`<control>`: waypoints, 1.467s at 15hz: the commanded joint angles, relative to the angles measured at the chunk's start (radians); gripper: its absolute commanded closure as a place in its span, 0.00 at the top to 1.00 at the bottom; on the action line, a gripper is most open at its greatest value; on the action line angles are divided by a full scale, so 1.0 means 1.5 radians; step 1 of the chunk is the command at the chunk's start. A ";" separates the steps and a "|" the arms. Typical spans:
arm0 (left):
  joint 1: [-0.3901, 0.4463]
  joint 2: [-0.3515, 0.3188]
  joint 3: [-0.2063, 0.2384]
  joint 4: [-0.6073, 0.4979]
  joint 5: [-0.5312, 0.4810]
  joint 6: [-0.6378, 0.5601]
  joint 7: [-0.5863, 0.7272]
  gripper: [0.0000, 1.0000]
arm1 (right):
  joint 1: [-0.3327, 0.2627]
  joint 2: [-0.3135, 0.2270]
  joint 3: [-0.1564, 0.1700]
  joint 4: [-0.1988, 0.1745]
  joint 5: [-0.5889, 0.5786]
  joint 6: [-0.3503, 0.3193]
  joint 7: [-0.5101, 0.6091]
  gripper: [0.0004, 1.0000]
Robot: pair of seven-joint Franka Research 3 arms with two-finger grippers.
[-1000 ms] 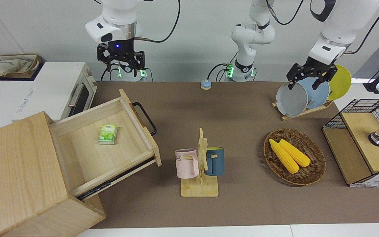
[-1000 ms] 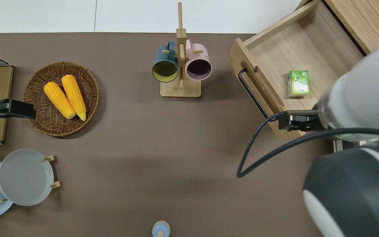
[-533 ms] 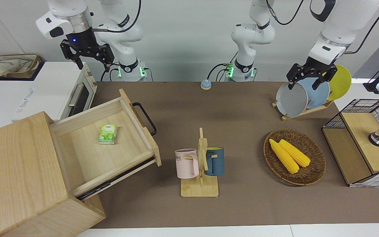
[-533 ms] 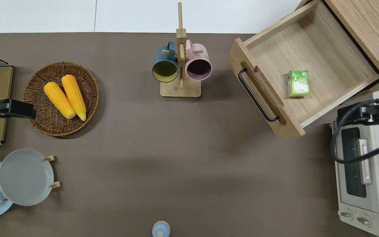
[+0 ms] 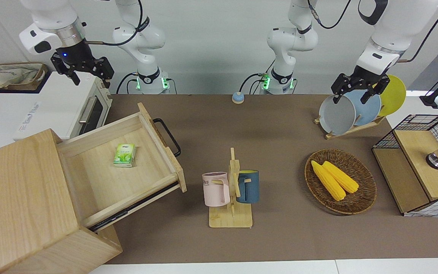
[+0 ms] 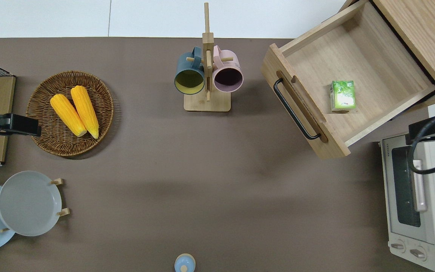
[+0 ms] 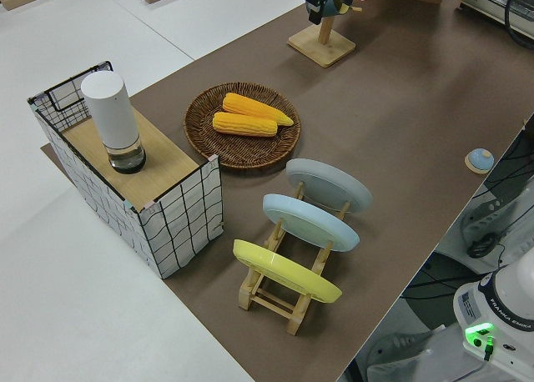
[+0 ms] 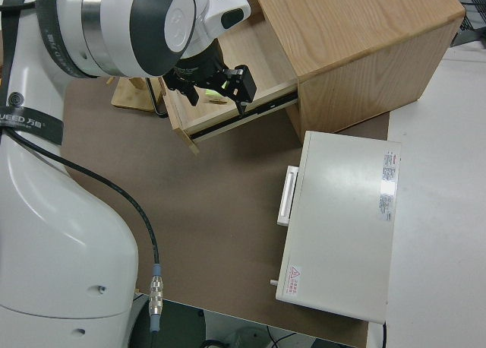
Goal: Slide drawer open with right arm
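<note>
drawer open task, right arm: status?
Done: the drawer stands pulled well out of its cabinet, a green packet visible inside. In hand: nothing; the right gripper is open, raised over the toaster oven. Left arm parked. Nothing visibly left.

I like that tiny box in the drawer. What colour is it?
Green and white, the small carton; clearest in the overhead view.

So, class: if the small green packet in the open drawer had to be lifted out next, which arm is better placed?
Probably the right. Its tool is raised at the toaster oven beside the drawer holding the green packet. The left arm is parked at the opposite end of the table.
</note>
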 commanded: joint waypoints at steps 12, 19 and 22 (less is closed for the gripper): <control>-0.011 0.008 0.011 0.013 0.010 0.001 0.005 1.00 | -0.025 -0.013 0.003 -0.117 0.026 0.133 0.009 0.99; -0.011 0.008 0.011 0.013 0.009 0.001 0.005 1.00 | -0.014 -0.015 -0.004 -0.134 0.029 0.138 0.028 0.99; -0.011 0.008 0.011 0.013 0.009 0.001 0.005 1.00 | 0.047 -0.015 -0.075 -0.133 0.029 0.138 0.025 0.99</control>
